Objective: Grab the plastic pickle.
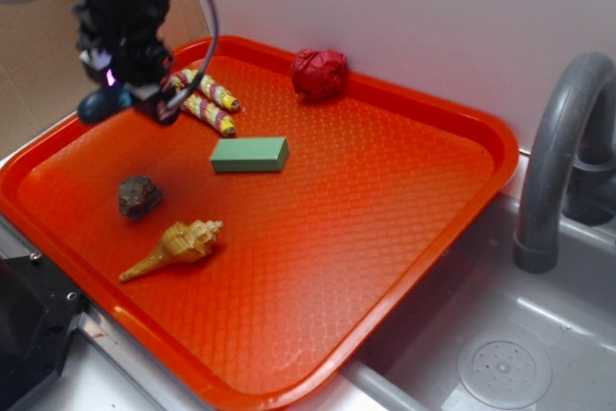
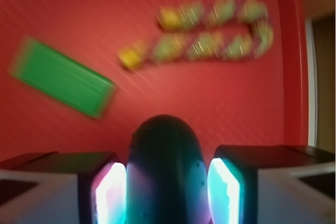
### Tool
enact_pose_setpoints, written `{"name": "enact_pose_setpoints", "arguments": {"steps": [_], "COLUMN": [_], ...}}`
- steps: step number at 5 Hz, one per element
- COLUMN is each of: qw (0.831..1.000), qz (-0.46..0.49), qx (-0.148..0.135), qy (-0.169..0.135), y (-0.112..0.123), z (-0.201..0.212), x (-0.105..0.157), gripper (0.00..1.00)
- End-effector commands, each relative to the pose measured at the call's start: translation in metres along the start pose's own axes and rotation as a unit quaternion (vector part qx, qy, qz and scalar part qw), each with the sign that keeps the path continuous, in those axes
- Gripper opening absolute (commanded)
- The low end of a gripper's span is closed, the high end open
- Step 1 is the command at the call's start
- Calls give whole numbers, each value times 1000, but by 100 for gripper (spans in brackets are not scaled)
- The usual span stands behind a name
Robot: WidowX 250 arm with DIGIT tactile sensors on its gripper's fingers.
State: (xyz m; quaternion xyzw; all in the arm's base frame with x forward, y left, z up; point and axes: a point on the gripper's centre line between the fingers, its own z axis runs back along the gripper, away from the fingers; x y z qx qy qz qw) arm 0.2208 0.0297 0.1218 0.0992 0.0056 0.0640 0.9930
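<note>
The gripper (image 2: 167,182) is closed on the plastic pickle (image 2: 165,166), a smooth dark blue-grey oblong with a rounded end, pinched between both fingers (image 2: 113,192) above the far left corner of the orange tray (image 1: 481,141). The tray contains a striped worm (image 1: 207,101), green block (image 1: 250,154), brown rock (image 1: 140,196), spiral shell (image 1: 178,245) and red crumpled ball (image 1: 320,73).

Orange tray (image 1: 423,132) with a diamond-grid texture. Dark blue-grey pickle (image 1: 104,103); yellow-pink striped worm (image 1: 207,101); light green block (image 1: 249,154); brown rock (image 1: 140,195); tan shell (image 1: 178,245); red ball (image 1: 320,73); grey faucet (image 1: 558,156).
</note>
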Motion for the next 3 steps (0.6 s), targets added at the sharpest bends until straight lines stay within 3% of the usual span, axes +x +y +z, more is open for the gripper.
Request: {"name": "enact_pose_setpoints", "arguments": {"steps": [1,2,3], "qw": [996,993,993], "qz": [-45,-50,-65], "qx": [-41,-46,-25], "qy": [-68,-99,-94], "y": [-24,-16,-8], "z": [100,129,138], "x": [5,1,0], "gripper": [0,0,0]}}
